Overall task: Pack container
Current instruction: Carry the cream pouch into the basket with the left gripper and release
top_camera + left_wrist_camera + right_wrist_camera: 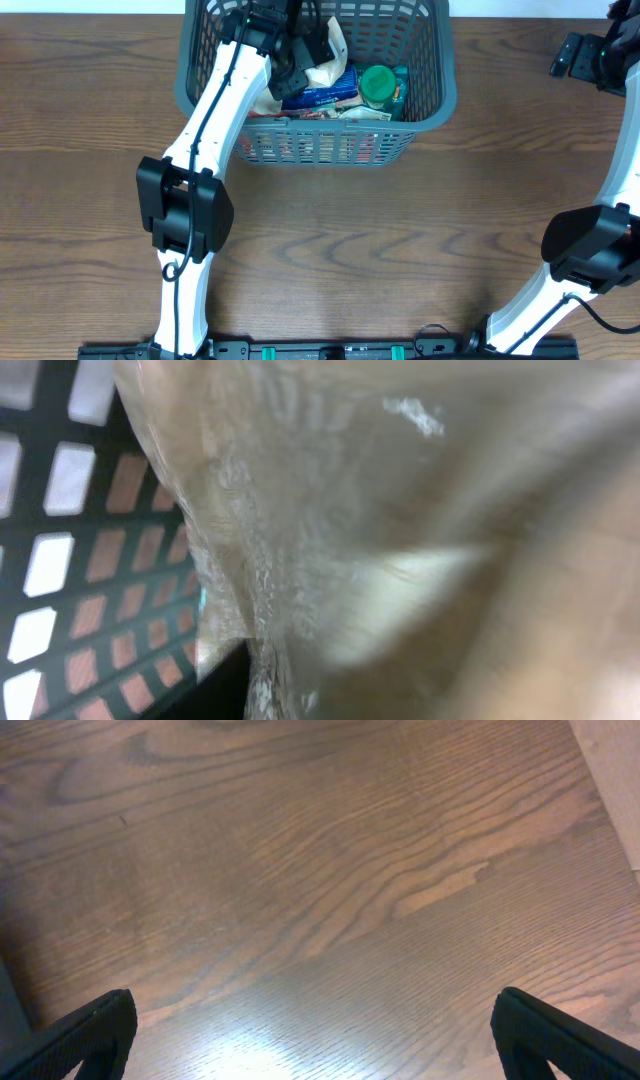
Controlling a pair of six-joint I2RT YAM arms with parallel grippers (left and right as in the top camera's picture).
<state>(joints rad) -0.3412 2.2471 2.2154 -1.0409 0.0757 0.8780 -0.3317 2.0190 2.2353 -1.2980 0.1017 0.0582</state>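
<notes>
**Table** (pixel 330 230): brown wood-grain top that carries everything. In the overhead view no loose goods show on it outside the basket.

**Container** (pixel 330 147): large dark grey lattice basket at the far middle of the table, upright, with its near wall facing the arms. It is partly filled.

**Left arm** (pixel 215 110): white, reaching over the near-left rim into the container.

**Right arm** (pixel 610 200): at the right edge of the table, well apart from the container.

**Contents**
- Cream crinkled plastic bag (pixel 327 62), uppermost, filling most of the left wrist view (pixel 400 540).
- Blue packet (pixel 322 95), beneath the bag.
- Green-lidded jar (pixel 377 85), just beside the packet, lid up.
- Other pale wrappers, too small to name.

**Left tool** (pixel 295 55): inside the container, against the bag. The plastic hides its fingers, so I cannot tell whether it grips the bag or has let go.

**Right tool** (pixel 315 1040): fingers spread wide over bare table, carrying nothing.

**Status (judged)**: packing is well advanced and probably near its end. What is left is to settle the bag and withdraw the left arm.
</notes>
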